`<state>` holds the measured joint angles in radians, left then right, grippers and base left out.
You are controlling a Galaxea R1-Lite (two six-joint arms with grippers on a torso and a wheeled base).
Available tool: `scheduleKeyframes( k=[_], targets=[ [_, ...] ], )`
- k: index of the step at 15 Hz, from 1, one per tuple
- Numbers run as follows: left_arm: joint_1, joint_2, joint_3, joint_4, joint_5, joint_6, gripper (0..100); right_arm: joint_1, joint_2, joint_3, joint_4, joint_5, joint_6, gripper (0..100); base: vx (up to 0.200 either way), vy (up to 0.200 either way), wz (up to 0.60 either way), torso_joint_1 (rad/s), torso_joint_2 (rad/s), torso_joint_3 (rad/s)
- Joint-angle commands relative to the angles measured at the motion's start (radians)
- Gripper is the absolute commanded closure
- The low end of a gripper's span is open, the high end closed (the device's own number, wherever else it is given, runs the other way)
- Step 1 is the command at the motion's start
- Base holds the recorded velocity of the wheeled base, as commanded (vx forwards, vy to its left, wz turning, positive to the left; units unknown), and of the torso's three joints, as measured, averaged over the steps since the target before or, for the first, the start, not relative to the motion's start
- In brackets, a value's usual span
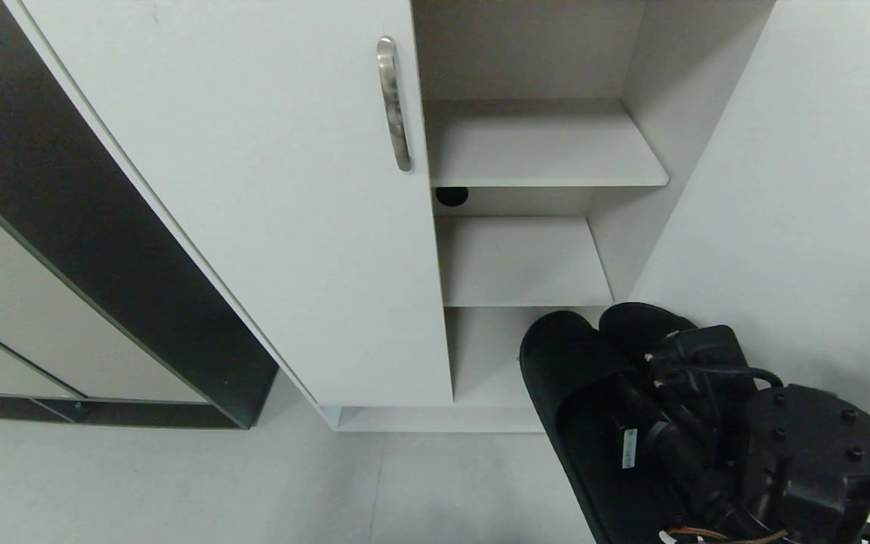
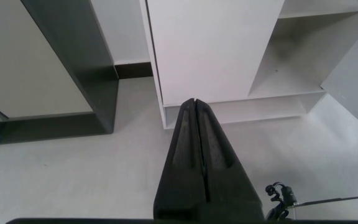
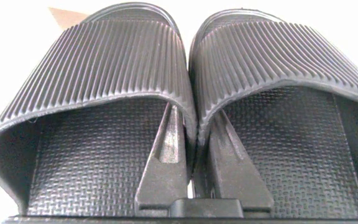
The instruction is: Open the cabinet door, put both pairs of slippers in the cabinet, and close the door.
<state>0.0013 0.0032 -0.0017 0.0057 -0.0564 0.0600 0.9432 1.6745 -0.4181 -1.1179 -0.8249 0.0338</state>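
A pair of black slippers [image 1: 586, 378] is held side by side, toes pointed toward the cabinet [image 1: 654, 91], just in front of its bottom compartment [image 1: 488, 363] and above the floor [image 1: 178, 483]. The pair is gripped by the right gripper [image 3: 194, 149]: one of its fingers [image 3: 163, 155] is slid under each strap, and the two neighbouring inner walls are pinched between them.

The right-hand door [image 1: 797, 189] is swung open and is seen just beside the slippers on their right. Two shelves [image 1: 541, 143] are exposed above the bottom compartment. A small dark round thing [image 1: 451, 196] is seen at the back under the upper shelf; what it is cannot be told. The left-hand door [image 1: 254, 189] is shut, with a metal handle [image 1: 393, 102] set upright near its inner edge.

The left gripper [image 2: 194, 143] is held above the floor before the shut door, its fingers pressed together with nothing between them. A dark-framed panel [image 1: 103, 227] is set left of the cabinet.
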Motion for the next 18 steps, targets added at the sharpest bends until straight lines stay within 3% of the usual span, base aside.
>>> scheduleKeyframes(
  k=[1,18],
  targets=[
    [0.000,0.001,0.000,0.000,0.000,0.000,100,0.000,-0.036,0.025,0.000,0.000,0.000,100,0.000,0.000,0.00,0.000,0.00,0.000],
    [0.000,0.001,0.000,0.000,0.000,0.000,100,-0.003,-0.133,0.061,0.043,0.001,-0.003,100,0.000,0.000,0.00,0.000,0.00,0.000]
  ],
)
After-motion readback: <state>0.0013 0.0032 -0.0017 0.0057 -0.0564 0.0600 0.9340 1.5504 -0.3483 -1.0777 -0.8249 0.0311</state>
